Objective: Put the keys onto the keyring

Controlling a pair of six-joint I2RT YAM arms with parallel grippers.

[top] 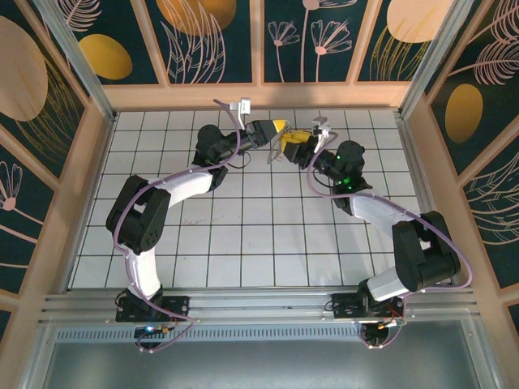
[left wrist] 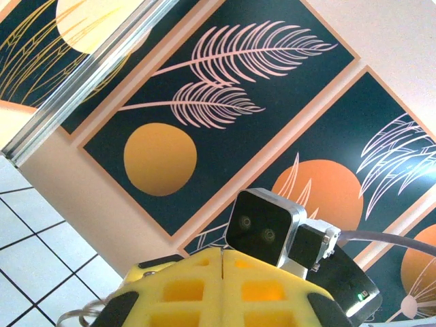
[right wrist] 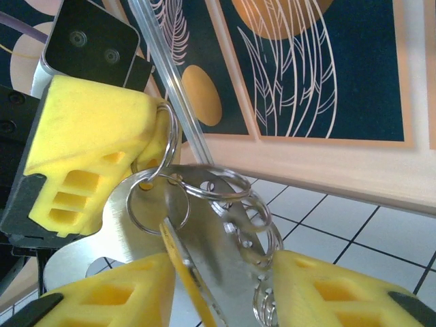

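Tiled table point(top: 243, 235), 2 claws point(top: 278, 127) point(top: 297, 142), 1 keyring point(right wrist: 174, 133)

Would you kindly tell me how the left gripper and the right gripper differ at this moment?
The left gripper has its jaws pressed together, while the right gripper has them apart. The left gripper pinches the keyring at its tip; the right gripper has a bunch of rings and flat metal pieces between its jaws, and whether it grips them is unclear. Both are yellow-tipped and face each other closely.
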